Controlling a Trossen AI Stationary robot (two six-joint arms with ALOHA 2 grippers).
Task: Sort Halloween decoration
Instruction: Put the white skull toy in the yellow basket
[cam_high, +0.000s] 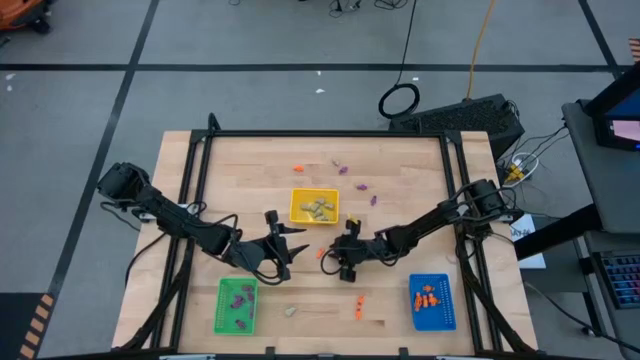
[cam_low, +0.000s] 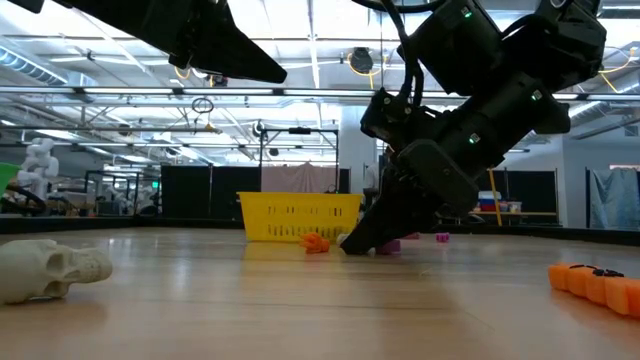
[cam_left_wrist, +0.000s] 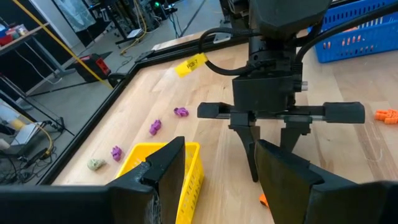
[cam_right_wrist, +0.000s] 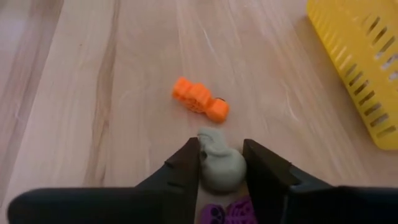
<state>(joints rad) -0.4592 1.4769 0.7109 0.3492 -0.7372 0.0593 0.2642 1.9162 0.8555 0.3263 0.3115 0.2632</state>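
My right gripper (cam_right_wrist: 222, 177) is down at the tabletop near the middle of the table (cam_high: 345, 262), shut on a pale beige-grey trinket (cam_right_wrist: 221, 167). An orange trinket (cam_right_wrist: 200, 99) lies just beyond it, and a purple one (cam_right_wrist: 227, 214) lies under the fingers. My left gripper (cam_left_wrist: 224, 186) hangs open above the table beside the yellow tray (cam_high: 314, 206), with nothing between its fingers. More trinkets lie scattered on the wood: purple ones (cam_high: 361, 185) at the far side, orange ones (cam_high: 358, 305) and a beige one (cam_high: 290, 311) at the near side. My right gripper pinches the beige-grey trinket by its two opposite sides (cam_right_wrist: 239, 168) between its two fingers. The fingers slant down at it from the table's right side. The trinket lies on the tabletop.
The green tray (cam_high: 237, 304) at the near left holds purple trinkets. Orange ones fill the blue tray (cam_high: 432, 301) at the near right, and beige ones sit in the yellow tray. A beige skull (cam_low: 50, 268) lies near the front edge. A black frame (cam_high: 320, 135) rims the table.
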